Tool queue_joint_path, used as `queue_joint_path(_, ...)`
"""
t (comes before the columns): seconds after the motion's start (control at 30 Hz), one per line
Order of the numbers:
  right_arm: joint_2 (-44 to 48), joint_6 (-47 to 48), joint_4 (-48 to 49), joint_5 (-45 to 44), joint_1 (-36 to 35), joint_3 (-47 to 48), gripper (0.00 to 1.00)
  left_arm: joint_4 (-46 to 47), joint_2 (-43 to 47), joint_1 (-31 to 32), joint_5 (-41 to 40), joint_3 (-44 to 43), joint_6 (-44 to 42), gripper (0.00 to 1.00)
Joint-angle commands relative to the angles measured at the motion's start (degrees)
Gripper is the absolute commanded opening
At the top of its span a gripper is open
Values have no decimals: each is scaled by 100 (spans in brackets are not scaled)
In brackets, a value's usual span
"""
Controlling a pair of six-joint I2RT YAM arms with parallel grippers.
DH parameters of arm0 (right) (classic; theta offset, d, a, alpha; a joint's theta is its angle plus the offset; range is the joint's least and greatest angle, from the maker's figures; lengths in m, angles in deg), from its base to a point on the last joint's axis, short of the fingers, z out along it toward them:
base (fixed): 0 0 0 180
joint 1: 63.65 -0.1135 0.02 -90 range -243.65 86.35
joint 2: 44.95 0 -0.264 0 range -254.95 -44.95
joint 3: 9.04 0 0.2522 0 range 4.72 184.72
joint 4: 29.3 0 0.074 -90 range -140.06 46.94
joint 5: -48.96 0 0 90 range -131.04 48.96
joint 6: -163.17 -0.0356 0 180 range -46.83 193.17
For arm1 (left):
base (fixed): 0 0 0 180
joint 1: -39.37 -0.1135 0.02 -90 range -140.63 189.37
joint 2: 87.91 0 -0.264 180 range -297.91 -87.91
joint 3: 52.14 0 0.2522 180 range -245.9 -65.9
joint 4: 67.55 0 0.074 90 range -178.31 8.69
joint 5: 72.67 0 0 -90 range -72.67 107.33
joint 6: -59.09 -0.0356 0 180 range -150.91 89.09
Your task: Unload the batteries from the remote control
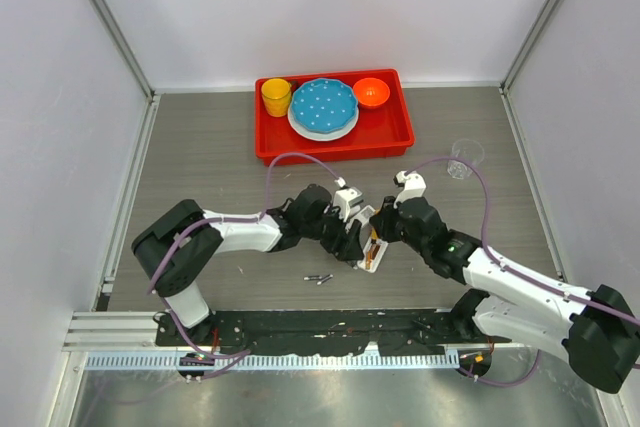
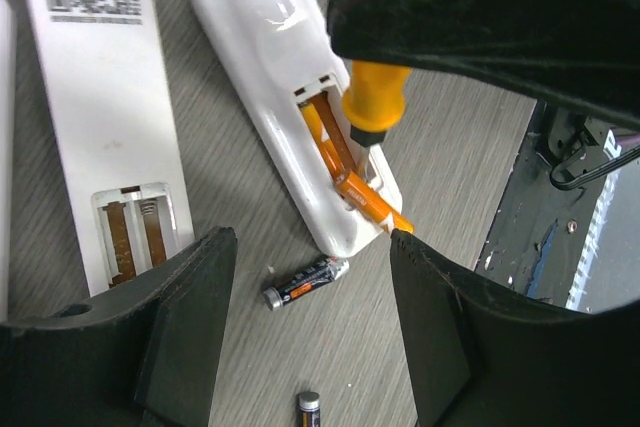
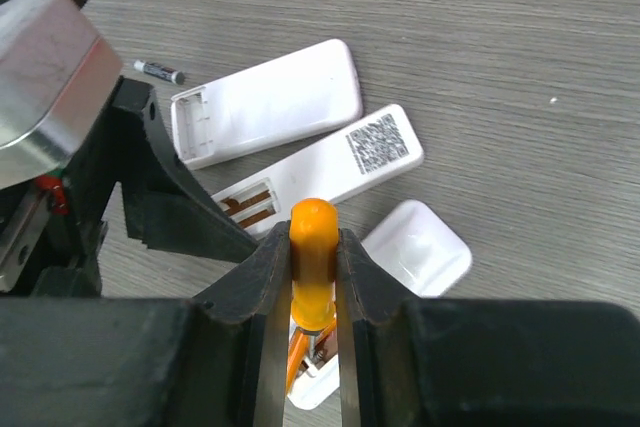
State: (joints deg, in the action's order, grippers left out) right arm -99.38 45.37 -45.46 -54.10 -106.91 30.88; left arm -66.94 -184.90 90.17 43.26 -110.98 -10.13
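our right gripper [image 3: 314, 247] clamps the orange-handled screwdriver [image 2: 375, 97] so its tip can lever the orange battery [image 2: 370, 202] out of the open remote [image 2: 262, 37], our left gripper [image 2: 310, 247] hangs over it with jaws apart, we judge to steady it, and three dark batteries [image 2: 305, 282] lie loose nearby.

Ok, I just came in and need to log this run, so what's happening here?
The right gripper is shut on an orange-handled screwdriver, its tip in the open battery bay of a white remote, against an orange battery there. The left gripper hovers open above. Three dark batteries lie loose on the table near the remote.
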Motion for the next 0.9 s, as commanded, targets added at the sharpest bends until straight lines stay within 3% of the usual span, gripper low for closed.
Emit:
queue_joint_path(0.0, -15, -165, 503, 190, -129, 276, 1, 162, 216, -115, -71, 25, -12, 66)
queue_joint_path(0.47, -94, -279, 635, -91, -393, 391, 1, 207, 58, -141, 131, -62, 32, 66)
queue_joint_path(0.87, 635, -112, -173, -1243, -297, 364, 1, 268, -707, -97, 1036, -493, 313, 62)
